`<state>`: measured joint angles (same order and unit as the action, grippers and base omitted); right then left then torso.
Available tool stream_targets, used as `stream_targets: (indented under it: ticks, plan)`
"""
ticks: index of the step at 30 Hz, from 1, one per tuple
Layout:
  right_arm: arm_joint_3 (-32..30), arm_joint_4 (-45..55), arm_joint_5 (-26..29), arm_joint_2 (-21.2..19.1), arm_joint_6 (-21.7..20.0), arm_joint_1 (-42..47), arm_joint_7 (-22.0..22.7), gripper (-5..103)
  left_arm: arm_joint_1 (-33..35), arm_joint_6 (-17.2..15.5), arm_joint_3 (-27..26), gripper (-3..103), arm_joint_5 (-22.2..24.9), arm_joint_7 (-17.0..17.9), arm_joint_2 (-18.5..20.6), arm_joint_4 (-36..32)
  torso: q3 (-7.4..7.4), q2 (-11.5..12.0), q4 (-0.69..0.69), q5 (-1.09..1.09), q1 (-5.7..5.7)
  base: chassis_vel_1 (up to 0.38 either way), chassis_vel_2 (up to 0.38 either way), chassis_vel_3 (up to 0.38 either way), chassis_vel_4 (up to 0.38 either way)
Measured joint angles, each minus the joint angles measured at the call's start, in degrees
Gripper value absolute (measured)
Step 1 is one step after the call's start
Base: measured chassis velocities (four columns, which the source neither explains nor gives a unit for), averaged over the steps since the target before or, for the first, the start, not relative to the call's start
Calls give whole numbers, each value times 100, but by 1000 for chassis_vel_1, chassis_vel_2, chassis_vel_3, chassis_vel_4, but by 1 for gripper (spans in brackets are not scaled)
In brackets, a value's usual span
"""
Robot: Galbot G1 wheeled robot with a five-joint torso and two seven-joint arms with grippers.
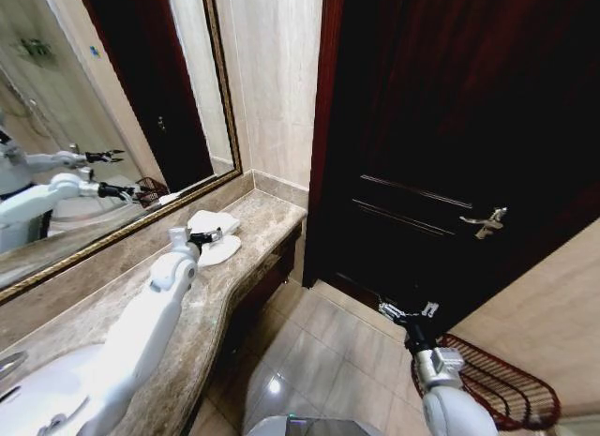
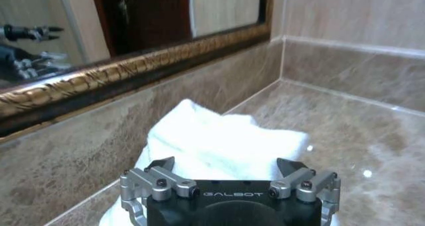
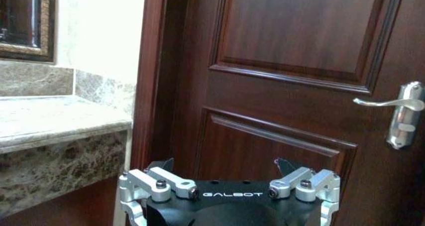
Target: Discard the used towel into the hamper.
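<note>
Left hand (image 1: pixel 217 235) released, fingers spread, poised over white towel (image 1: pixel 214 224) on marble counter (image 1: pixel 265 216), centre-left of frame. Right hand (image 1: pixel 405 311) released, low centre-right before door (image 1: pixel 450 127). Hamper (image 1: pixel 502 380) on floor, lower right corner.

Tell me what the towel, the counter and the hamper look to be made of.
Towel: soft white cloth, probably terry; it lies in rumpled folds. Counter: polished brown stone, likely marble, veined and glossy with light reflections. Hamper: dark red-brown open weave of thin strands, wire or wicker, hard to tell which.
</note>
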<state>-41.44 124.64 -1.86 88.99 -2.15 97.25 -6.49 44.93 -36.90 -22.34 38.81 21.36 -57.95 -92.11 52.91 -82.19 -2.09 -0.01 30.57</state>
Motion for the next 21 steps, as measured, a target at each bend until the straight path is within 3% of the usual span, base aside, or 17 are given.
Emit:
stream_targets:
  ticks: [6,21]
  plan:
    - [-78,-75,5,-1,31,5,70,100,-461,-274,256,100,67,65,19,550,-1,0,0,1,0,0,0,0,0]
    - [-127,-113,61,-74,102,-11,145,100,-751,-286,370,100,-77,61,-176,1485,-1,-1,0,2,-1,0,0,0,0]
